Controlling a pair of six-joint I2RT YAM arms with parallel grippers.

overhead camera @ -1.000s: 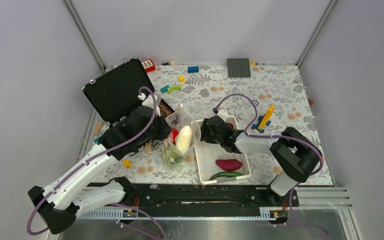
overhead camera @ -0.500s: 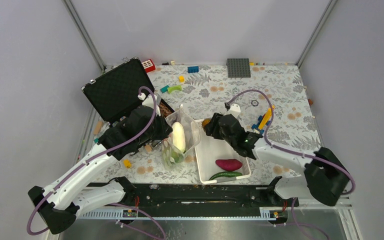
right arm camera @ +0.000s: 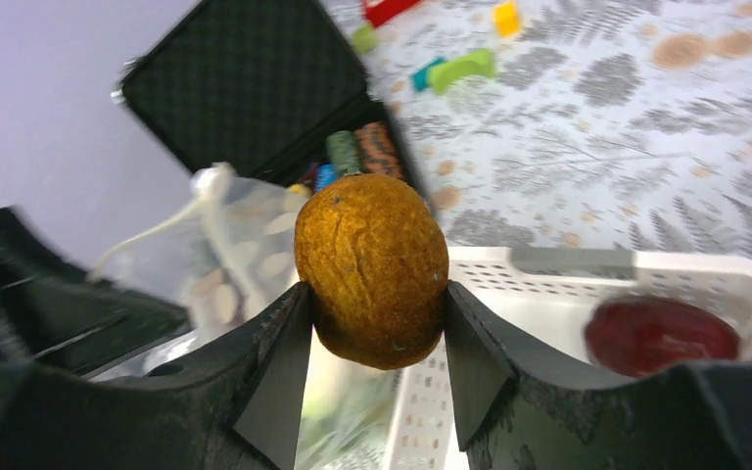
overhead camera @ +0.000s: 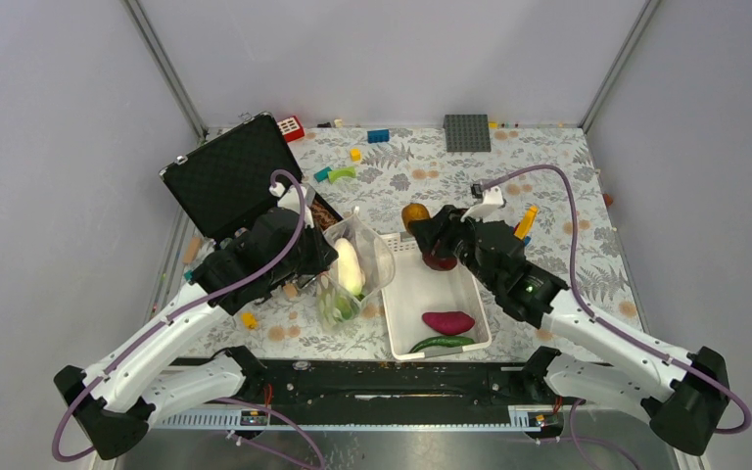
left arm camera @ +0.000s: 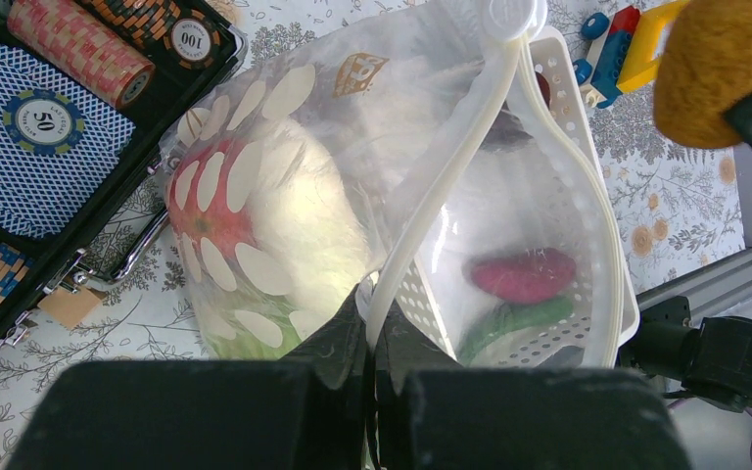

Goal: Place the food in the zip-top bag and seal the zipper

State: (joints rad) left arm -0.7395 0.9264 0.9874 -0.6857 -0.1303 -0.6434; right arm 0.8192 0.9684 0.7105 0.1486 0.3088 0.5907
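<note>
In the left wrist view, the brown oval (left arm camera: 717,69) is cut off by the top edge at 1 o'clock, and the poker chips (left arm camera: 78,49) at 11 o'clock. The purple sweet potato (left arm camera: 524,276) and long green pepper (left arm camera: 514,321) show only hazily through the zip-top bag (left arm camera: 372,73). In the right wrist view, the bag is blurred at 8 o'clock, and the right gripper (right arm camera: 374,294) hides the lower edge of the dark-red bulb (right arm camera: 661,333).

Soft even light, faint shadows. Right wrist: background smeared, brown oval (right arm camera: 372,269) sharp. Left wrist: bag (left arm camera: 294,127) washed-out.
</note>
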